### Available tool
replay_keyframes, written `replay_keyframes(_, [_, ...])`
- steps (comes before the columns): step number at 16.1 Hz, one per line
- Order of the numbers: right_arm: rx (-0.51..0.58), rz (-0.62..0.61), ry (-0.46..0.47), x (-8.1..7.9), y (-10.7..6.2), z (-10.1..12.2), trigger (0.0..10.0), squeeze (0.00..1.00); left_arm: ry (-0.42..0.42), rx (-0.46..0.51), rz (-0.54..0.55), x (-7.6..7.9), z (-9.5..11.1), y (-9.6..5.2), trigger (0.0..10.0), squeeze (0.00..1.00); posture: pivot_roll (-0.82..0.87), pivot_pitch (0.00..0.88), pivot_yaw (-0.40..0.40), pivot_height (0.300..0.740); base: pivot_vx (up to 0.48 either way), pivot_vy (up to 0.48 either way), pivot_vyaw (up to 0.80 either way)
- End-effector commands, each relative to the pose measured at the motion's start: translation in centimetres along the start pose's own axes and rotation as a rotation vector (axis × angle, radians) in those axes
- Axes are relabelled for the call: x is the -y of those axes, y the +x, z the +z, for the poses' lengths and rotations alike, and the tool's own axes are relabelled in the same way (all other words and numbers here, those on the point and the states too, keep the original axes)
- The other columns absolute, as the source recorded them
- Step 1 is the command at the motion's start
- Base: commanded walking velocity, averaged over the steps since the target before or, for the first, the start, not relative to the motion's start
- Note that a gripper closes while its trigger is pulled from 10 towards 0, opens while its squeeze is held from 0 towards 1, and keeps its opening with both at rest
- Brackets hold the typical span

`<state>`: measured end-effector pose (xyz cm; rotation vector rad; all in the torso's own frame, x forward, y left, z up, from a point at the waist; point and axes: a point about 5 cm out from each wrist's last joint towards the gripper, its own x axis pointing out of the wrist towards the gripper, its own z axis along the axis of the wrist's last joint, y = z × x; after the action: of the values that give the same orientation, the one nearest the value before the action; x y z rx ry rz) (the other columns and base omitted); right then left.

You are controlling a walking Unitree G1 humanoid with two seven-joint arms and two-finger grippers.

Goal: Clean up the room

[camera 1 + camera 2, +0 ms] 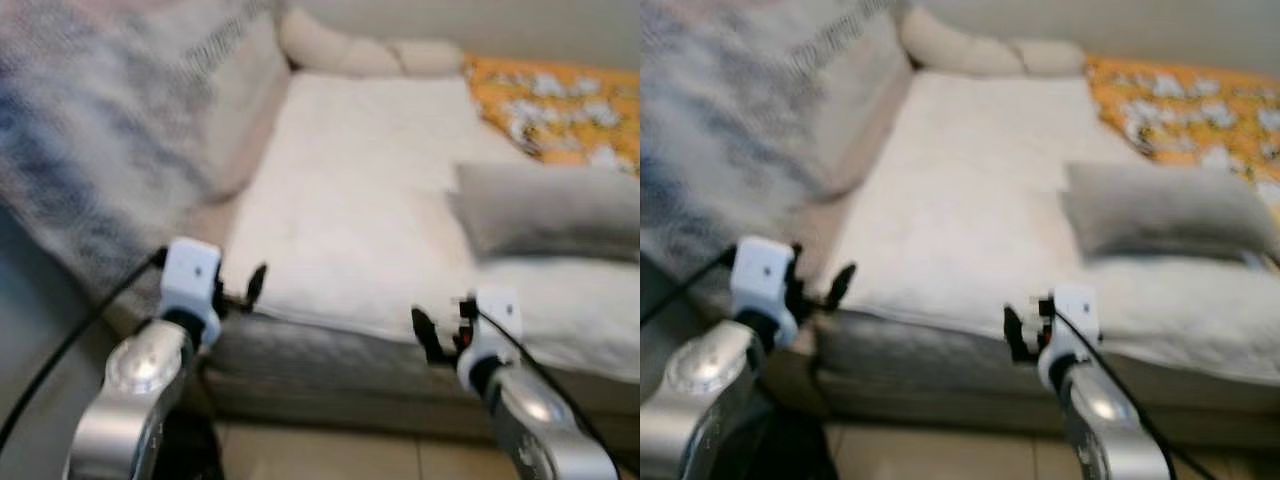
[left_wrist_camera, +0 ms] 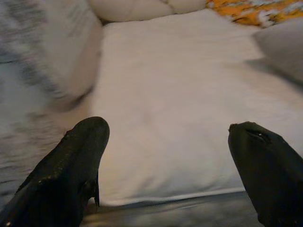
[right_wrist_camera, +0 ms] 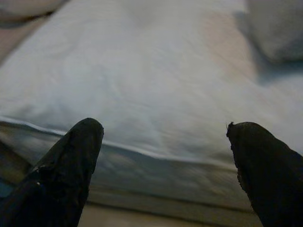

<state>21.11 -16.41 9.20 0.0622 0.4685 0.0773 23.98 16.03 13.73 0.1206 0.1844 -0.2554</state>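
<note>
A sofa bed with a white cover [image 1: 360,200] lies before me, blurred. On its right side rests a grey pillow [image 1: 550,210], and behind that an orange flowered blanket [image 1: 560,105]. My left gripper [image 1: 243,292] hovers at the cover's front left corner; in the left wrist view it [image 2: 168,130] is open with nothing between its fingers. My right gripper [image 1: 445,328] is held in front of the sofa's front edge, below the pillow; the right wrist view shows it [image 3: 165,128] open and empty too.
A white cloth with a grey print hangs over the sofa's left side. Cream cushions [image 1: 350,50] line the back. The sofa's grey front panel [image 1: 330,365] stands just ahead of both grippers, with beige floor tiles [image 1: 340,455] below.
</note>
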Motion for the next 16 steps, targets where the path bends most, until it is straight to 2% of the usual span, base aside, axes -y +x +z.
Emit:
replay_keyframes(1, [0.003,0.002,0.013,0.3,-0.1,0.2,10.0,0.00,-0.002,0.012,-0.008,0.3,0.3,0.1,10.0,0.00,0.00,0.000,0.029,0.740,0.000,0.000,0.00])
replay_keyframes(5, [0.044,0.009,0.014,0.2,0.0,0.6,10.0,0.00,0.001,0.025,-0.004,0.2,0.5,0.3,10.0,0.00,0.00,0.000,0.029,0.740,0.000,0.000,0.00])
replay_keyframes(7, [0.099,-0.009,-0.092,0.2,0.3,1.2,10.0,0.00,0.013,0.041,-0.026,0.4,0.6,0.4,10.0,0.00,0.00,0.000,0.030,0.740,0.000,0.000,0.00])
replay_keyframes(10, [0.114,0.026,-0.040,-0.2,0.3,1.5,10.0,0.00,0.004,0.048,-0.032,0.5,0.6,0.5,10.0,0.00,0.00,0.000,0.030,0.740,0.186,0.000,0.00])
replay_keyframes(16, [0.117,0.036,-0.046,-0.3,0.7,1.6,10.0,0.00,-0.003,0.050,-0.041,0.4,0.5,0.5,10.0,0.00,0.00,0.000,0.027,0.740,0.300,0.000,0.00])
